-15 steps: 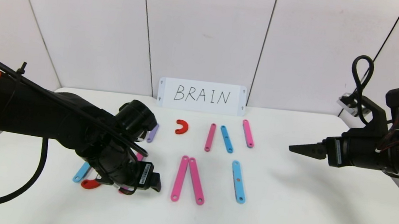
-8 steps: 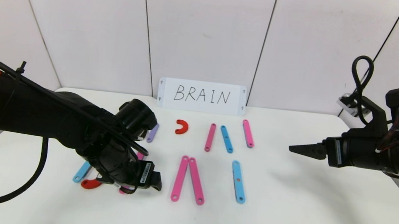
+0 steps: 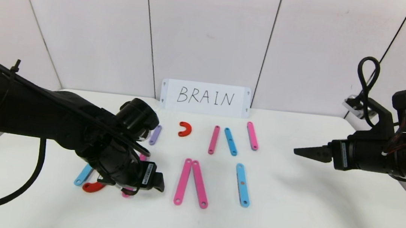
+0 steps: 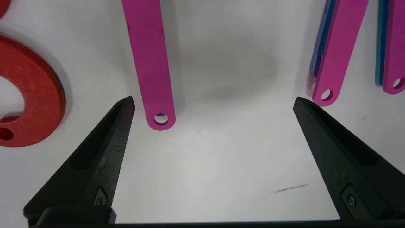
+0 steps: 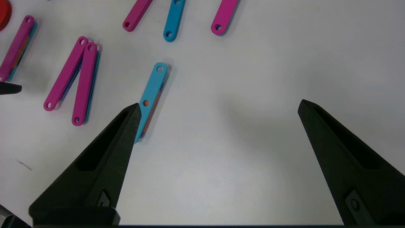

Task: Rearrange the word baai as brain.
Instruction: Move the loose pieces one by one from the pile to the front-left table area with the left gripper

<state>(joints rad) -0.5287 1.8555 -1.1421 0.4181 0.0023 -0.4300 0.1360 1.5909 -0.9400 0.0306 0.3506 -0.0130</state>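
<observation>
The unfinished word brain lies as loose coloured strips on the white table (image 3: 290, 214). My left gripper (image 3: 156, 184) hovers open low over the lone pink strip right of the left letter, made of a light-blue strip (image 3: 83, 175) and two red curves. In the left wrist view the pink strip's holed end lies just inside one fingertip (image 4: 126, 107), and the gripper (image 4: 213, 101) holds nothing. Two pink strips (image 3: 191, 182) form a peak in the middle, with a blue strip (image 3: 242, 185) to their right. My right gripper (image 3: 306, 152) hangs open and empty at the right.
A white card reading BRAIN (image 3: 205, 98) leans on the back wall. In front of it lie a purple strip (image 3: 154, 134), a red half-ring (image 3: 184, 129), a pink strip (image 3: 214, 139), a blue strip (image 3: 230, 141) and another pink strip (image 3: 252, 136).
The left arm has barely moved, its gripper still open over the same strip. The right arm has not moved.
</observation>
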